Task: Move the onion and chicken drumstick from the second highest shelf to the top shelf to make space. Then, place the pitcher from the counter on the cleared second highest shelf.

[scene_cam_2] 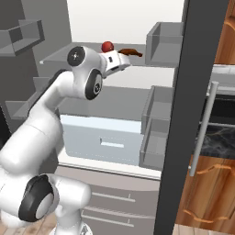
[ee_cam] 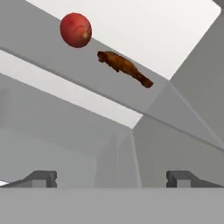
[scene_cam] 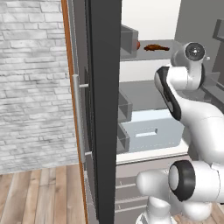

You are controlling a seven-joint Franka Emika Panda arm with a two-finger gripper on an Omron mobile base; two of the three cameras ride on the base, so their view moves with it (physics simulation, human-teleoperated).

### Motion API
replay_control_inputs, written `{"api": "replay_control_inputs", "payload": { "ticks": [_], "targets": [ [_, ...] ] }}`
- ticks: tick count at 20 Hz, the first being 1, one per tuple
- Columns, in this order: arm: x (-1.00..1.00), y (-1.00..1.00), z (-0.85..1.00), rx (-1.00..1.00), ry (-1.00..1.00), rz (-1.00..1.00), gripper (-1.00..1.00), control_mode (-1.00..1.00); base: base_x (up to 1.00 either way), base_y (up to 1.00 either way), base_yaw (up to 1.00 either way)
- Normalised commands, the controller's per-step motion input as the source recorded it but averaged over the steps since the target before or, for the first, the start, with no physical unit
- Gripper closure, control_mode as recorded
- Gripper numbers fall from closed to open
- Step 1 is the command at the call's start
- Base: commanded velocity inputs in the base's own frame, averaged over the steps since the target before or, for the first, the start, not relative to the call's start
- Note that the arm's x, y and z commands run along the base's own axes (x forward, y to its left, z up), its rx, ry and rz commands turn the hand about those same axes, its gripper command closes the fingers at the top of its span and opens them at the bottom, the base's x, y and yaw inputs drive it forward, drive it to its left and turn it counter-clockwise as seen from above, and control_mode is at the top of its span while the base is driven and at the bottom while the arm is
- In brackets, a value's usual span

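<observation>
The onion (ee_cam: pixel 75 29) and the chicken drumstick (ee_cam: pixel 124 68) are seen lying side by side, apart, on the grey second highest shelf (ee_cam: pixel 52 65) in the upper part of the hand view, the onion to the left. In the right base view the onion (scene_cam_2: pixel 107 46) sits at upper centre with the drumstick (scene_cam_2: pixel 130 53) just to its right, on the same shelf (scene_cam_2: pixel 64 56). In the left base view the drumstick (scene_cam: pixel 156 47) is found at the upper right, beside the dark fridge door (scene_cam: pixel 105 109). The claw (ee_cam: pixel 111 178) is held wide, nothing between its tips, well short of both items. A pale drawer (scene_cam_2: pixel 98 140) is seen lower in the fridge.
</observation>
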Motion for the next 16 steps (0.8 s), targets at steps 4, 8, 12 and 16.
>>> {"api": "replay_control_inputs", "payload": {
  "ticks": [4,8,12,16],
  "targets": [
    [-0.98,0.37,0.00,0.22,0.07,-0.10,-1.00,-1.00,0.00,0.00,0.00],
    [-0.87,0.19,-0.01,0.29,0.16,-0.10,-1.00,-1.00,0.00,0.00,0.00],
    [-0.65,0.07,-0.10,0.22,0.22,-0.03,-1.00,-1.00,0.00,0.00,0.00],
    [-0.34,0.32,-0.22,0.10,0.27,-0.02,-1.00,-1.00,0.00,0.00,0.00]
  ]
}}
